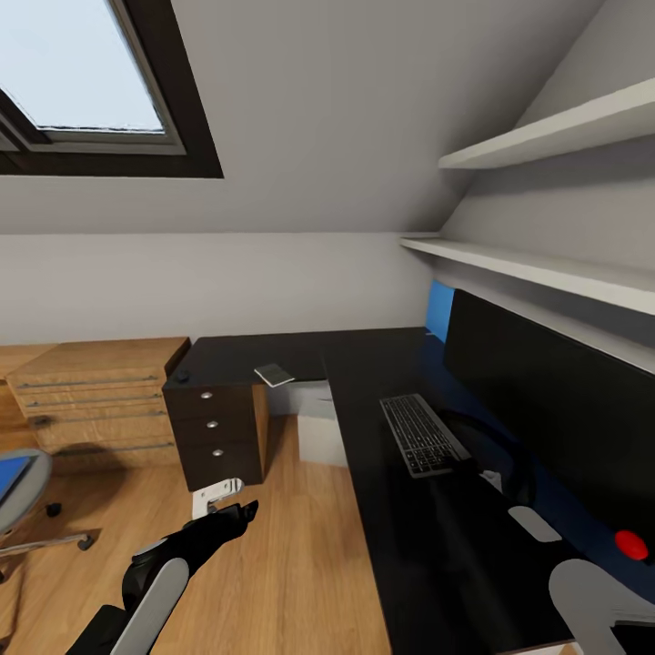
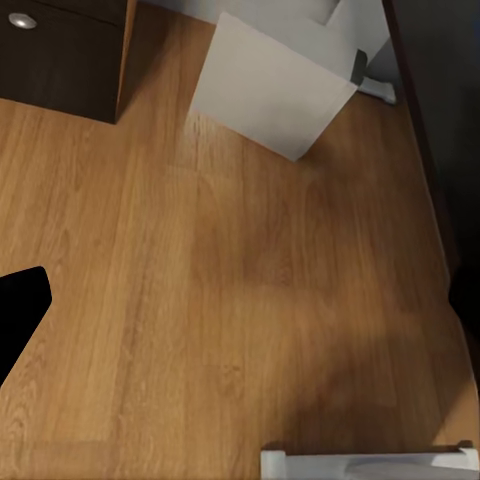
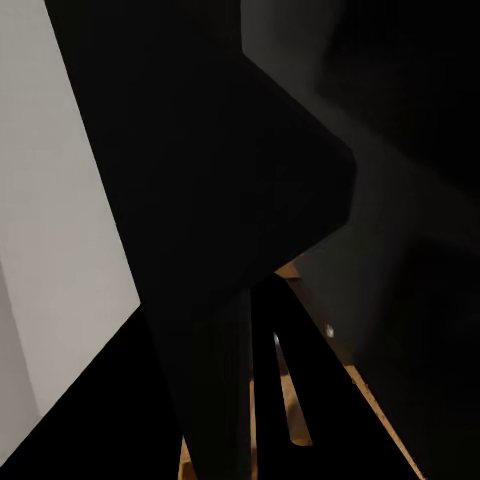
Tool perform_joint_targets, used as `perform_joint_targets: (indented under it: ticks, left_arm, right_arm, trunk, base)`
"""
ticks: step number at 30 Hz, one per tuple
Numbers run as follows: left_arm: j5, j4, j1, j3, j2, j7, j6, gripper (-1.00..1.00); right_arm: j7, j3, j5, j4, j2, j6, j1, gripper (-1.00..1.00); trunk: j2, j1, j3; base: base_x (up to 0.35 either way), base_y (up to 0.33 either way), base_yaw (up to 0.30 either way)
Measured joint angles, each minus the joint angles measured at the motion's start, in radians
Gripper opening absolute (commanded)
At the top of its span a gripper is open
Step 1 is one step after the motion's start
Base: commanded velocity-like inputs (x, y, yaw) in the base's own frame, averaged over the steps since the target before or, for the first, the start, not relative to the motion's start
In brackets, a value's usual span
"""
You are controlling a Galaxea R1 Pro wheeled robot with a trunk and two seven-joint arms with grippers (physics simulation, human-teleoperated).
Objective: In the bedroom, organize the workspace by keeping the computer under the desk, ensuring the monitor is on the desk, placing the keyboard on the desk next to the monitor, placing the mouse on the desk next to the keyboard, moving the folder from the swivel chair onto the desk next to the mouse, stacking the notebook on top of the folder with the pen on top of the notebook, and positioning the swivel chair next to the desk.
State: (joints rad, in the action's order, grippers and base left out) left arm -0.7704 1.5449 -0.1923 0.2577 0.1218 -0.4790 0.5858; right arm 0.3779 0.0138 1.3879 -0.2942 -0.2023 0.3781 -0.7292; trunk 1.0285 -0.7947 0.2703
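The slim silver-grey keyboard with dark keys (image 1: pixel 422 434) lies on the L-shaped black surface (image 1: pixel 382 364), just beside the wide black monitor (image 1: pixel 555 400). The left tool (image 1: pixel 238 515) hangs over the wood floor; its spread cannot be told.

Black L-shaped desk (image 1: pixel 400 546) carries monitor (image 1: pixel 555 400), keyboard (image 1: pixel 421 434), notebook (image 1: pixel 274 375), mouse (image 1: pixel 183 375).

L-shaped black-topped table (image 1: pixel 400 546): slim grey keyboard with dark keys (image 1: pixel 421 434) lies in front of wide black flat monitor (image 1: pixel 555 400). Small dark-grey notebook (image 1: pixel 274 375) on the left wing. Light-grey boxy computer tower (image 1: pixel 320 428) under the table, right of the black drawer unit (image 1: pixel 216 437). Light-wood drawer chest (image 1: pixel 95 391) further left; grey swivel chair (image 1: pixel 20 491) in front of it, well apart from the table.
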Motion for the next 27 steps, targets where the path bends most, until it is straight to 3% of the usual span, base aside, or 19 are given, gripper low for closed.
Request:
perform_joint_targets:
  ticks: [17,27]
  left_arm:
    - [0.000,0.000,0.000,0.001,0.000,0.000,0.000,1.00]
    - [-0.001,-0.001,0.000,0.000,0.001,-0.001,0.000,1.00]
  right_arm:
    - [-0.002,-0.001,0.000,0.002,0.003,-0.001,0.000,-1.00]
    - [-0.001,-0.001,0.001,0.000,0.003,-0.001,0.000,-1.00]
  trunk:
    - [0.119,-0.065,0.053]
    - [0.119,-0.065,0.053]
  base:
    - [0.000,0.000,0.000]
    - [0.000,0.000,0.000]
